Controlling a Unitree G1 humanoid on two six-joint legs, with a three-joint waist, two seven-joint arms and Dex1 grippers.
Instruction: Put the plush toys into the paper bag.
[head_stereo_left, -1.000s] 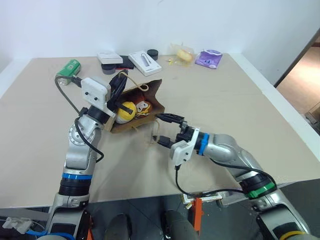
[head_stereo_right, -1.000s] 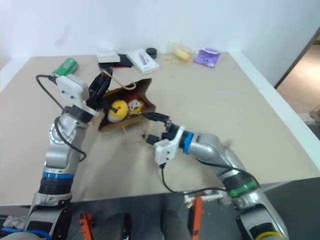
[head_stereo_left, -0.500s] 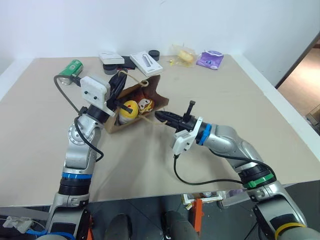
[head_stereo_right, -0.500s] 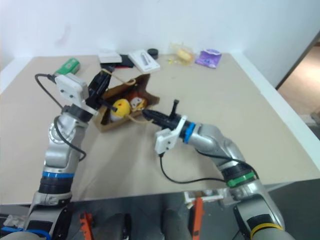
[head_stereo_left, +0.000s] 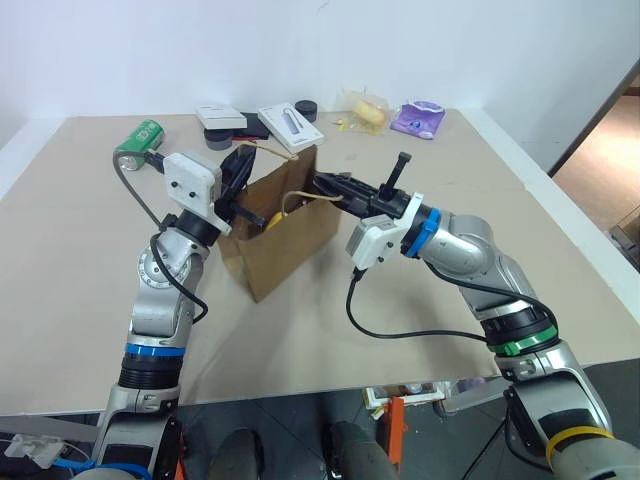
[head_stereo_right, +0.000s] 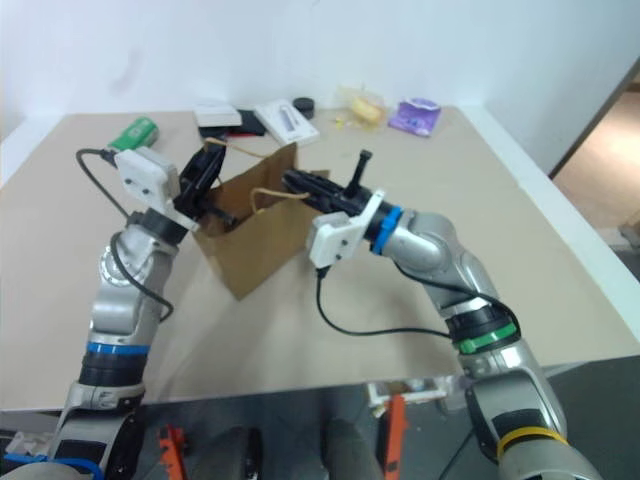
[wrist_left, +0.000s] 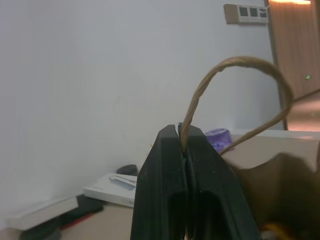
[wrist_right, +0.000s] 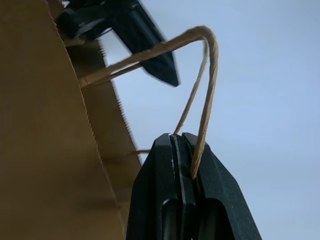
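Brown paper bag (head_stereo_left: 290, 240) hangs upright, cord handles clamped in left gripper (head_stereo_left: 240, 172) and right gripper (head_stereo_left: 322, 184); yellow chick (head_stereo_left: 273, 217) peeks from the mouth between them, looks basically done

Both grippers hold the upright paper bag (head_stereo_left: 290, 235) by its handles.

Your right gripper (head_stereo_left: 322, 184) closed on the cord handle (head_stereo_left: 305, 196) and rose, paper bag (head_stereo_left: 287, 238) between your grippers tipped from lying to upright, toys now hidden inside
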